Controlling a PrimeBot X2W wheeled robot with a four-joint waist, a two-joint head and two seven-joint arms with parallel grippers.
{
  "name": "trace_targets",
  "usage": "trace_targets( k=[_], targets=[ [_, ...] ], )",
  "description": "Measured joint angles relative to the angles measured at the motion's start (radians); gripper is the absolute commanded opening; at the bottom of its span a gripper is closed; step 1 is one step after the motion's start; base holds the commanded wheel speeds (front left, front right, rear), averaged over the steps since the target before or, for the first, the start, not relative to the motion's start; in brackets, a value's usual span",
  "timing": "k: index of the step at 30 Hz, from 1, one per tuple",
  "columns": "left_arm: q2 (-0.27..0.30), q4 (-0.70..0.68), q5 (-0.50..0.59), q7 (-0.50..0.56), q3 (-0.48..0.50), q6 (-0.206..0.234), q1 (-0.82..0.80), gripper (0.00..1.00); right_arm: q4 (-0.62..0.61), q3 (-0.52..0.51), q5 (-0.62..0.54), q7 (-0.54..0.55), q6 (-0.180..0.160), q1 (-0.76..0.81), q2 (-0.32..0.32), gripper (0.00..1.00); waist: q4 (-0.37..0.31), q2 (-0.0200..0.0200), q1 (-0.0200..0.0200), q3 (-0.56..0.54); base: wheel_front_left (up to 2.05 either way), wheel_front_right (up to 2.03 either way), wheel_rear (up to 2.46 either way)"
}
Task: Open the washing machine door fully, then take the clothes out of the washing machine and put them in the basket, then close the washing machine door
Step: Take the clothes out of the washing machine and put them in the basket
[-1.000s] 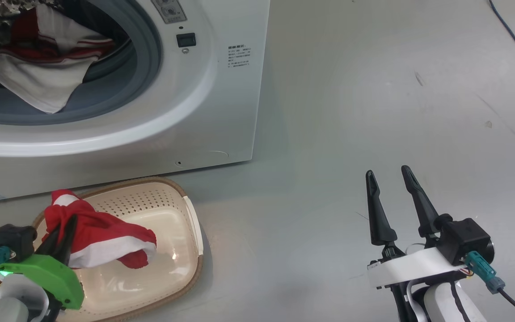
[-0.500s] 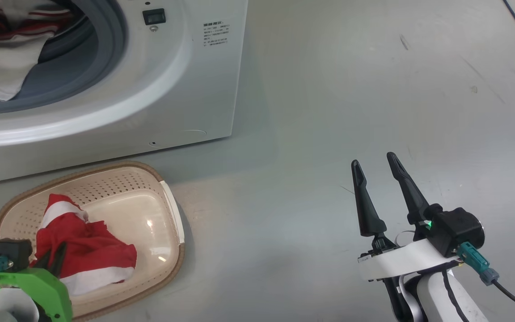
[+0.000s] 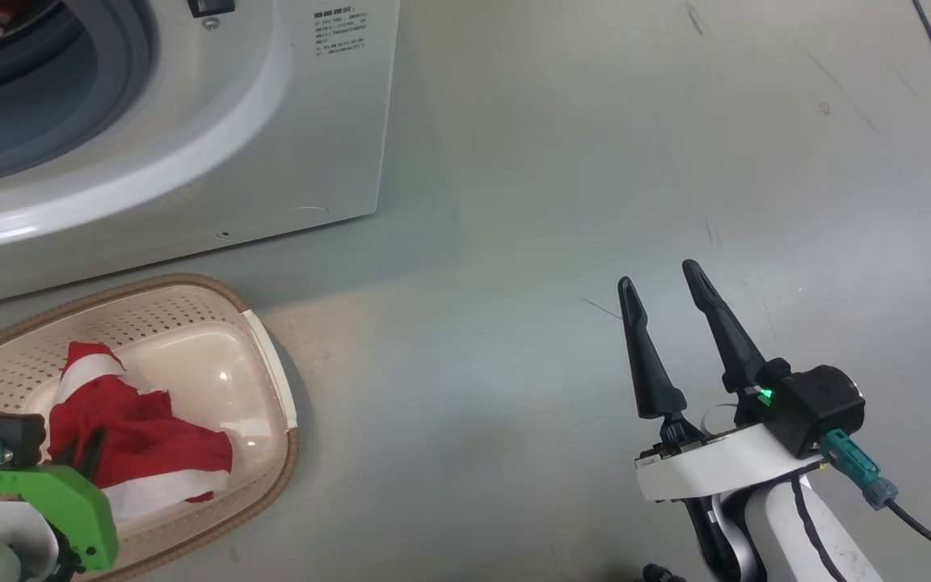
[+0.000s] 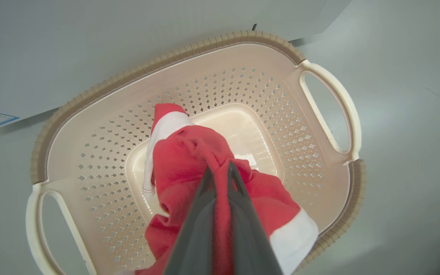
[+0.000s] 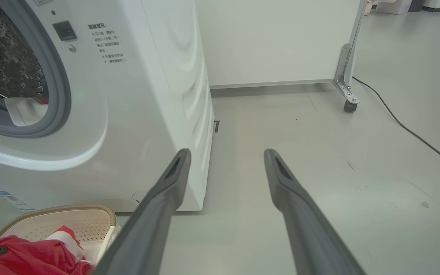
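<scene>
My left claw (image 4: 219, 170) is pinched almost closed on a bunched fold of the red garment (image 4: 181, 160). Red cloth shows in the thin gap between its two dark fingers. The garment, red with white bands, lies inside the basket (image 4: 189, 53), heaped over the smooth centre of the bottom. Its lower edge runs off the bottom of the left wrist view, so I cannot see where it ends.

In the head view the basket sits on the grey floor (image 3: 514, 323) just in front of the washing machine (image 3: 296, 121). The basket's left part is cut off by the frame edge. The left claw's fingers are mostly hidden there behind a green wrist part (image 3: 61, 501).

My right claw (image 3: 655, 275) hangs over bare floor, well apart from the basket, its fingers spread wide and holding nothing.

The machine's round opening is cropped in the head view. The right wrist view gives a slice of the steel drum (image 5: 6, 57) and a corner of white cloth (image 5: 25, 110) at the lip of the grey rubber ring (image 5: 61, 88). The rest of that cloth is hidden. The sticker text (image 5: 107, 42) on the machine's front is too small to read.
</scene>
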Motion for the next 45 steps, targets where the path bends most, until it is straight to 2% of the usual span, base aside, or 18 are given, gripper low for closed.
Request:
trace_targets(
  k=[9, 11, 12, 13, 25, 34, 45],
  targets=[
    [-0.004, 0.041, -0.01, 0.0, -0.03, 0.0, -0.055, 0.0, -0.006, 0.0, 0.0, 0.0, -0.016, -0.005, 0.002, 1.0, -0.021, 0.0, 0.0, 0.037, 0.0, 0.0, 0.0],
    [-0.012, 0.056, -0.029, 0.014, -0.035, 0.0, -0.057, 0.91, -0.006, 0.0, 0.0, 0.0, -0.017, -0.006, 0.002, 1.0, -0.02, 0.0, 0.0, 0.038, 0.0, 0.0, 0.0],
    [-0.018, 0.062, -0.035, 0.021, -0.049, 0.0, -0.057, 0.91, -0.005, -0.001, 0.0, 0.0, -0.019, -0.008, 0.002, 1.0, -0.018, 0.0, 0.0, 0.036, 0.0, 0.0, 0.0],
    [-0.027, 0.068, -0.038, 0.022, -0.058, 0.0, -0.057, 1.0, -0.004, -0.001, 0.001, 0.0, -0.024, -0.01, 0.002, 1.0, -0.017, 0.0, 0.0, 0.033, 0.0, 0.0, 0.0],
    [-0.066, 0.086, -0.061, -0.048, -0.1, -0.007, -0.06, 1.0, 0.035, -0.003, 0.01, 0.0, -0.024, -0.025, 0.002, 1.0, 0.015, 0.0, 0.0, -0.042, 0.0, 0.0, 0.0],
    [-0.081, 0.086, -0.06, -0.153, -0.112, -0.007, -0.065, 1.0, 0.08, -0.037, 0.012, 0.0, -0.011, -0.024, 0.002, 1.0, 0.058, 0.0, 0.0, -0.154, 0.0, 0.0, 0.0],
    [-0.128, 0.019, -0.054, -0.188, -0.125, -0.007, -0.065, 1.0, 0.114, -0.076, 0.031, 0.0, 0.007, 0.028, -0.004, 1.0, 0.116, 0.0, 0.0, -0.296, 0.0, 0.0, 0.0]
  ],
)
